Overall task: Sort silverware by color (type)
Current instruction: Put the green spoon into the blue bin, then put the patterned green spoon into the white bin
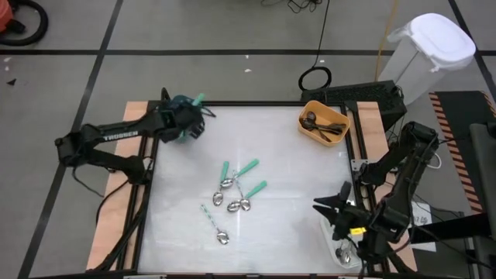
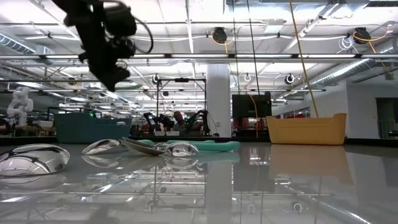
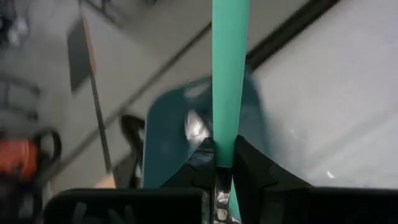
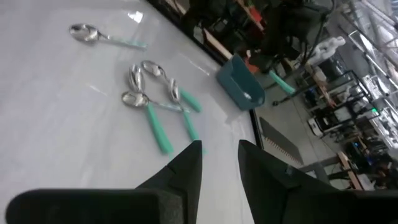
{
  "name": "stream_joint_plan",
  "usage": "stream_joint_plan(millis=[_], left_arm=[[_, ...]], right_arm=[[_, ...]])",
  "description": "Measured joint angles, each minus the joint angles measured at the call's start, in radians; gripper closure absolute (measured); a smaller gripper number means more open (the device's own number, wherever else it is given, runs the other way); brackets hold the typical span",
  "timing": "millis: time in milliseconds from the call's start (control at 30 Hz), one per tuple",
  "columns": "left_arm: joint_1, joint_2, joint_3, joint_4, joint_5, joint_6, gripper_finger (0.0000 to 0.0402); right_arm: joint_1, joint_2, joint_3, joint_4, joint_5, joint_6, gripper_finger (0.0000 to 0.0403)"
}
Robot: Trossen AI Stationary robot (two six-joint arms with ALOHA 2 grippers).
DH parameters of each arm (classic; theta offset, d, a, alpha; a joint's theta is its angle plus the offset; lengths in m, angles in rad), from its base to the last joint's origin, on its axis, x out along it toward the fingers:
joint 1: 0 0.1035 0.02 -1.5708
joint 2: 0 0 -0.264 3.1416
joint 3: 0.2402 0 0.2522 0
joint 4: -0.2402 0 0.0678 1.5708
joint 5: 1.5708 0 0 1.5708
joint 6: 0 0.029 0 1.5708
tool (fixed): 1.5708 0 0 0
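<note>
My left gripper (image 1: 188, 116) hangs over the table's far left corner, shut on a teal-handled spoon (image 3: 230, 74). The handle's free end (image 1: 200, 99) sticks out past the fingertips. Below it stands the teal bin (image 3: 168, 143), with something shiny inside. Several more teal-handled spoons (image 1: 236, 190) lie flat at the table's middle; they also show in the right wrist view (image 4: 152, 93) and the low view (image 2: 168, 148). My right gripper (image 1: 329, 208) stands open near the right edge, with nothing between its fingers (image 4: 186, 168). My left gripper pinches the spoon between its two fingers at the lower end of the teal handle (image 3: 222, 155), where it meets the metal neck (image 3: 219, 200). The handle runs along the fingers and out beyond their tips. The spoon is lifted clear, above the teal bin.
An orange bin (image 1: 324, 122) holding dark utensils stands at the far right corner. A white bin (image 1: 341, 249) sits at the near right edge, under my right arm. Bare table lies around the spoons in the middle.
</note>
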Motion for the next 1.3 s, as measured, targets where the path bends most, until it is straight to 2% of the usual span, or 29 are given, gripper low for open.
stream_joint_plan(millis=[100,400,567,833,1300], left_arm=[[0.084,0.0,-0.033,-0.016,0.051,-0.02,0.037],[0.221,0.0,-0.083,0.016,0.056,-0.05,0.0368],[0.258,0.001,-0.105,0.011,0.057,-0.113,0.0368],[0.265,0.001,-0.106,0.042,0.056,-0.12,0.0363],[0.239,0.001,-0.106,0.061,0.055,-0.162,0.0271]], right_arm=[[-0.007,0.0,0.0,-0.01,-0.034,0.003,0.0305],[-0.006,0.0,0.0,-0.008,-0.051,0.016,0.0305],[-0.006,0.0,0.0,-0.009,-0.051,0.029,0.0305],[-0.006,0.0,0.0,-0.003,-0.051,0.029,0.0305],[-0.007,0.0,0.0,0.004,-0.051,0.03,0.0305]])
